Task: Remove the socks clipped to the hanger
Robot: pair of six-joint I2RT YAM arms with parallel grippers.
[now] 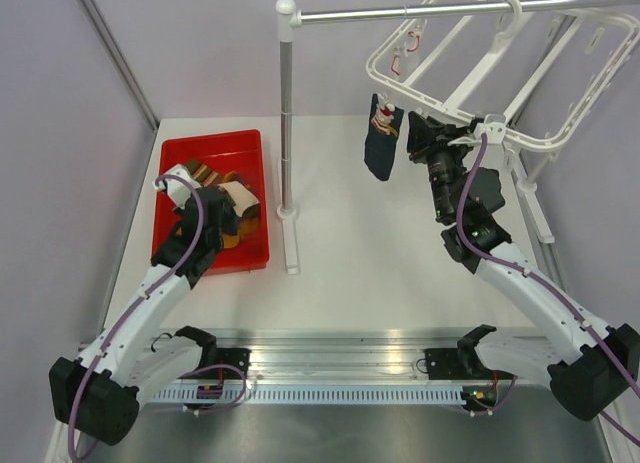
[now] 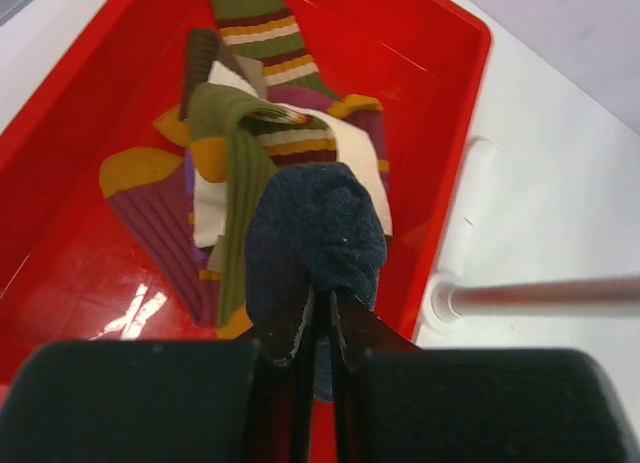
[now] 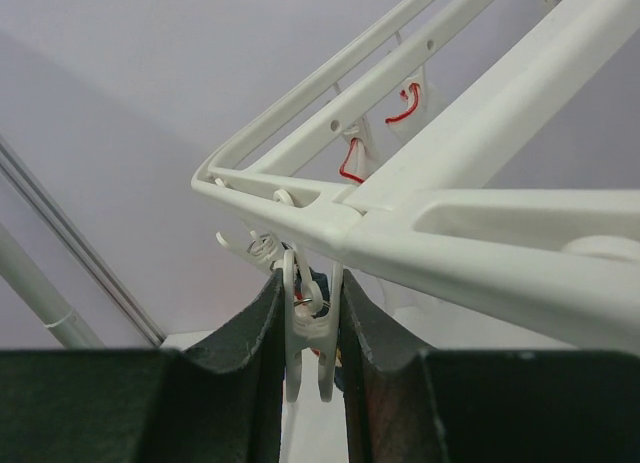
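1. Red tray [image 1: 212,137], lying left of the upright pole [image 1: 287,133], is seen to hold a heap of striped socks [image 2: 250,133]; olive, purple, mustard and cream bands can be made out.
2. Also left of the pole, over that heap, the left gripper [image 2: 322,301] is closed on the held navy sock [image 2: 315,233], which is pinched between the jaws and bunched just above the pile.
3. Right of the pole, the hanger [image 1: 470,73] is hooked on the horizontal rail [image 1: 400,14]. 1 hanging navy sock [image 1: 382,141] is clipped on the side nearest the pole.
4. The right gripper [image 3: 310,283] is raised to that same side, its jaws closed against a white clip [image 3: 305,333] pressed from both sides.
5. The task is judged nearly done. Several socks are binned, 1 is gripped over the tray and is not yet released, and 1 is left to be unclipped. The other clips in view look bare, though part of the frame is cut off.
6. No brand, label or writing can be read in any view.
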